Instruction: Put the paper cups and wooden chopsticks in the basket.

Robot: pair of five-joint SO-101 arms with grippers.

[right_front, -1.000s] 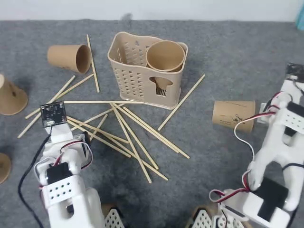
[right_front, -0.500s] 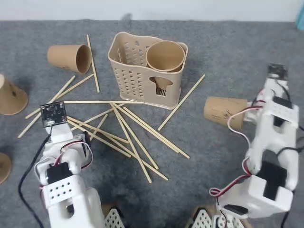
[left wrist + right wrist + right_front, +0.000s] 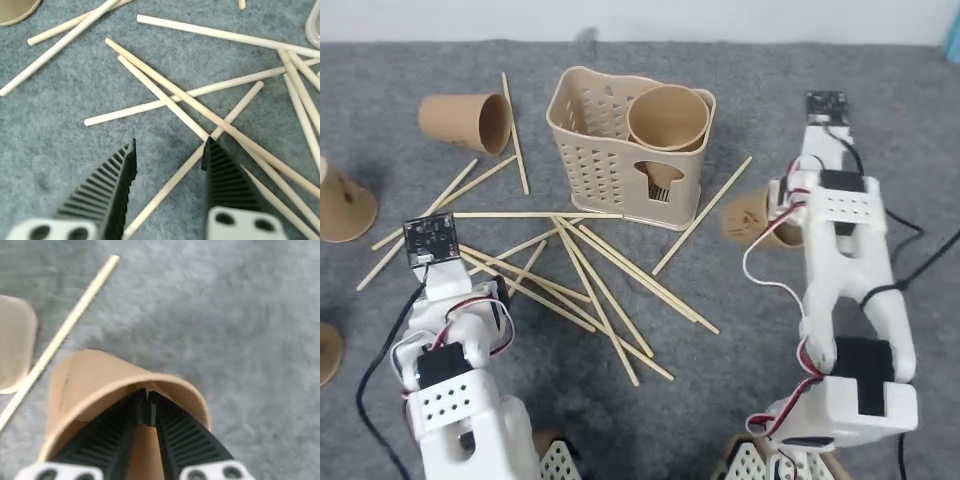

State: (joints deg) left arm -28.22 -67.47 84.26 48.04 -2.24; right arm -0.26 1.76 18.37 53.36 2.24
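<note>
Near left edge: a paper cup point(image 3: 328, 352) is cut off by the frame. Near left: the left gripper point(image 3: 170, 145) is held low over the grey mat point(image 3: 720, 370), jaws partly open, nothing gripped; the scattered wooden chopsticks point(image 3: 225, 34) are crossed beneath and beyond it. The pile is spread from the left arm toward the middle of the mat. Middle right: the right gripper point(image 3: 146, 399) is shut in the mouth of a paper cup lying on its side point(image 3: 745, 217), both fingers inside. A lone chopstick point(image 3: 703, 215) is laid slantwise between this cup and the basket point(image 3: 595, 150). Left edge: another tipped cup point(image 3: 340, 205) is noted. Far middle: the basket is stood upright, one upright cup point(image 3: 667, 115) seated in its right part. Far left: a fourth loose cup point(image 3: 467, 122) is laid on its side, mouth toward the basket, a chopstick point(image 3: 516, 133) just beside it.
</note>
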